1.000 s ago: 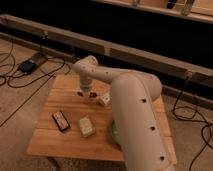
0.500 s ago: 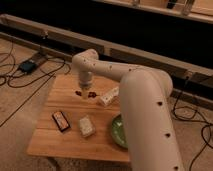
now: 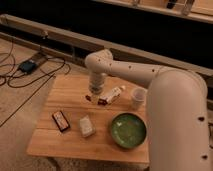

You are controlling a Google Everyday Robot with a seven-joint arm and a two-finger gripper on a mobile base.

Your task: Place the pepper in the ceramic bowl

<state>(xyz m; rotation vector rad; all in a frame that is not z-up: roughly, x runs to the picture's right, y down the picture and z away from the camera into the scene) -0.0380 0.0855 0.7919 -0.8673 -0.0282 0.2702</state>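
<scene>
- The gripper [image 3: 93, 95] hangs low over the middle of the wooden table [image 3: 60, 97]; I cannot tell how its jaws stand.
- The pepper [image 3: 88, 98] is right at its jaws, above the wood, near a white packet [image 3: 112, 94].
- The ceramic bowl [image 3: 128, 130] sits apart, toward the near right.

Below the gripper [image 3: 93, 93], the rectangular table [image 3: 65, 92] is matt, pale wood with visible grain. The wide round ceramic bowl [image 3: 128, 130], nearer the camera than the gripper, is glossy green inside. The white arm [image 3: 150, 77] looks like smooth plastic.
</scene>
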